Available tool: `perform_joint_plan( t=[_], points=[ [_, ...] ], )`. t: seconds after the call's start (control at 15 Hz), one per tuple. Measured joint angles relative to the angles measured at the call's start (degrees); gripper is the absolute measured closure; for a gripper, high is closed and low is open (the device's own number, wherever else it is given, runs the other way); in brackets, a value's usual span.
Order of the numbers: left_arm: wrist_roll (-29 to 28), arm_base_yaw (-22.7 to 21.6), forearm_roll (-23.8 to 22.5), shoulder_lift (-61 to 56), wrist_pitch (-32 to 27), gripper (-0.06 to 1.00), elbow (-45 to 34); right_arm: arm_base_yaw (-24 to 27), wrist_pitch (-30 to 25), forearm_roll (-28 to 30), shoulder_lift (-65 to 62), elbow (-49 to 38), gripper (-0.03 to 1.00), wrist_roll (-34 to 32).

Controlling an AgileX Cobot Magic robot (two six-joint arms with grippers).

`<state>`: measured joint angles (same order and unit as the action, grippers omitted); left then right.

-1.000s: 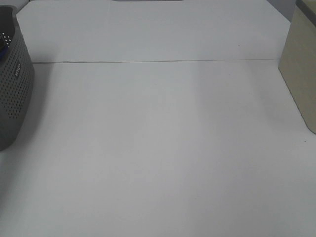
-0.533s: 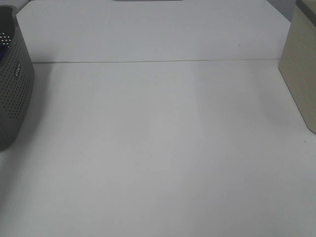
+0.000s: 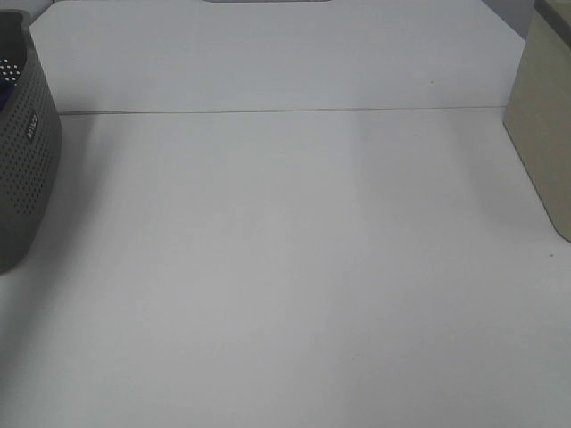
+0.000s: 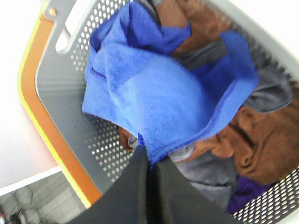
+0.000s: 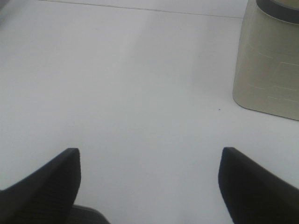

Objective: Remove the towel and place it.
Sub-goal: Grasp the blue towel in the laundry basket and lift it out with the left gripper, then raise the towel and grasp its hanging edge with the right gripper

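Towel (image 4: 154, 93) has shifted inside grey basket (image 3: 27, 178) at white table's (image 3: 285, 267) left

The left end effector (image 4: 152, 161) shows two matte black fingers (image 4: 135, 196). They are smooth-faced, broad at the base and narrow towards slim, rounded tips. The right end effector (image 5: 149, 155) has fingers (image 5: 42, 186) of the same matte black, seen as blunt wedges with flat, slightly slanted tips and softly bevelled edges. Just beside one of them a rounded dark grey housing (image 5: 88, 215) shows at the frame's edge. All these surfaces are plain, with a dull sheen.
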<state>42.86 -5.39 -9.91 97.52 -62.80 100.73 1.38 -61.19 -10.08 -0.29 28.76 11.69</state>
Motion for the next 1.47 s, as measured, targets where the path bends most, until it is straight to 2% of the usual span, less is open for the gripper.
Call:
perform_joint_plan(
  t=[0.2, 0.67, 0.93, 1.07, 1.13, 1.27, 1.33, 1.47],
  points=[
    [0.97, 1.43, 2.06, -4.18, 0.17, 0.94, 0.00, 0.00, 0.00, 0.00, 0.00, 0.00, 0.18, 0.00],
    [2.58, 12.95, 2.46, -11.86, 0.29, 0.94, 0.00, 0.00, 0.00, -0.69, 0.00, 0.00, 0.18, 0.00],
    [2.64, 15.87, 2.41, -11.97, 0.23, 0.94, 0.00, 0.00, 0.17, -1.89, 3.15, 0.11, 0.18, 0.00],
    [3.78, 17.30, 2.41, -11.97, 0.23, 0.94, 0.00, 0.00, 1.95, -3.95, 7.51, 0.80, 0.18, 1.66],
    [4.87, 17.76, 2.35, -11.97, 0.23, 0.94, 0.00, 0.00, 3.55, -5.96, 10.08, 1.20, 0.18, 4.01],
    [6.07, 18.85, 2.12, -11.97, 1.83, 0.94, 0.00, 0.00, 8.14, -14.04, 16.79, 1.89, 0.18, 11.97],
    [6.82, 19.71, 2.06, -12.20, 3.44, 0.94, 0.00, 0.00, 10.89, -21.49, 22.12, 2.35, 0.18, 19.42],
    [7.45, 21.03, 2.06, -13.18, 7.10, 0.94, 0.00, 0.00, 13.52, -31.80, 29.45, 2.64, 0.18, 31.57]
  ],
)
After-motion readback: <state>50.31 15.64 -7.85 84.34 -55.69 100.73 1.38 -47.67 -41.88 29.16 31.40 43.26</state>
